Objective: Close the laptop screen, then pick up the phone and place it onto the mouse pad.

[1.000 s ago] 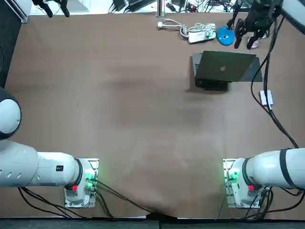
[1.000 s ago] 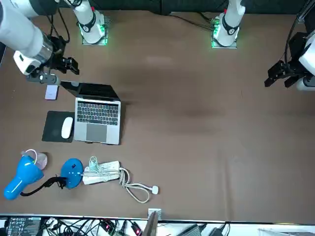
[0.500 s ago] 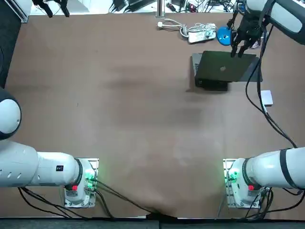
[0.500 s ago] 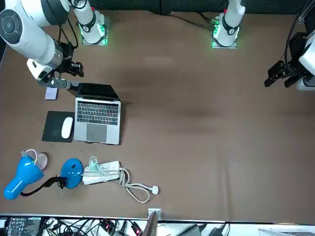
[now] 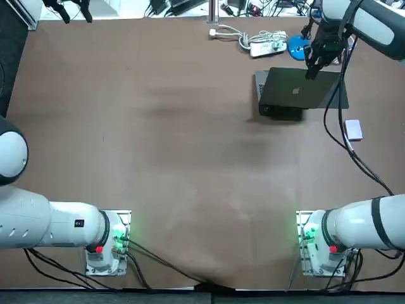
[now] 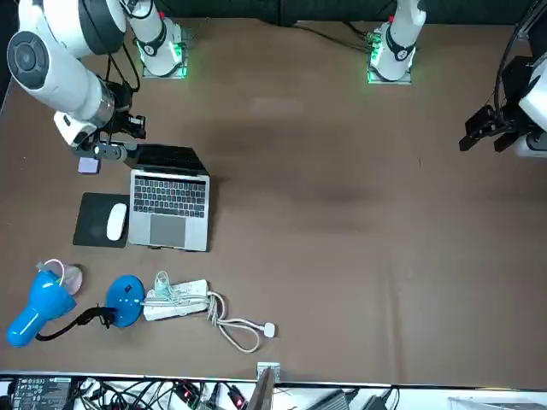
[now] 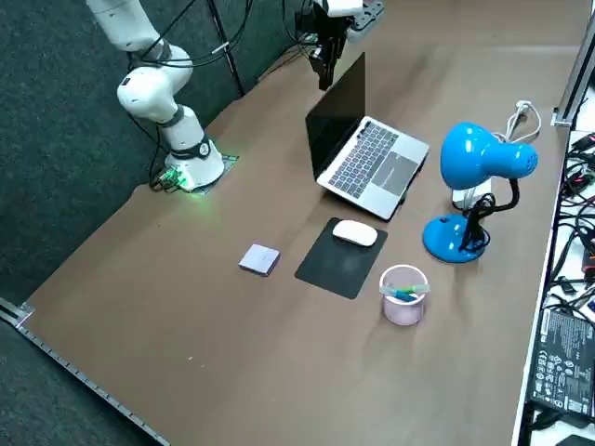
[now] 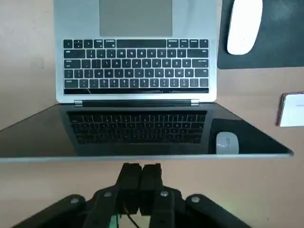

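Right gripper [image 8: 141,167]: jaws pressed together, empty, just behind the raised lid's top edge. Open silver laptop [image 8: 137,71]: lid edge runs crosswise to jaws, keyboard beyond.

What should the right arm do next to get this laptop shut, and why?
Probably press the right pincer forward against the top edge of the dark screen of the open silver laptop, tipping it down toward the black keyboard. The pincer is shut and sits just behind that upper edge, roughly centred along it, while the lid stands well up from the base.
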Available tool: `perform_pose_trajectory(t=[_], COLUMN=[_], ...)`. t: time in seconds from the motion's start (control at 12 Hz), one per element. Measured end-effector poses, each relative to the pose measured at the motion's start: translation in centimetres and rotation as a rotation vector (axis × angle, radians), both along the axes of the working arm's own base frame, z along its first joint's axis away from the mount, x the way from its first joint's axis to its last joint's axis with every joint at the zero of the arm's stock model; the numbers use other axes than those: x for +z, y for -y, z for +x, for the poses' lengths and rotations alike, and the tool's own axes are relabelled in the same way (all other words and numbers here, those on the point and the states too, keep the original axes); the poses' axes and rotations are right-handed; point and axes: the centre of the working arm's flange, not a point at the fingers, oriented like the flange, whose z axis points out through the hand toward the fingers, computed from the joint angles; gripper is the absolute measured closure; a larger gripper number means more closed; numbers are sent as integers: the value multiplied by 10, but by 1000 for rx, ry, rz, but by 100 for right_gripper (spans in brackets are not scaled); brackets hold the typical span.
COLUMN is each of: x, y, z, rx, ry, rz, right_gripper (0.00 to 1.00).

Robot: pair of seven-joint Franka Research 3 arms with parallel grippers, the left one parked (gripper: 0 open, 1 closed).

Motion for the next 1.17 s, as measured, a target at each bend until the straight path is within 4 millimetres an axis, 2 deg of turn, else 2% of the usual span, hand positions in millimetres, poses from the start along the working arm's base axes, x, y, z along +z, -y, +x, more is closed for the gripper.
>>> perform_pose_trajectory(t=[0.42, 1.17], x=[-10, -14], y=[-2, -3], z=[10, 23], rx=[-2, -7], ry=[24, 88], rz=[6, 17], right_gripper=[97, 97])
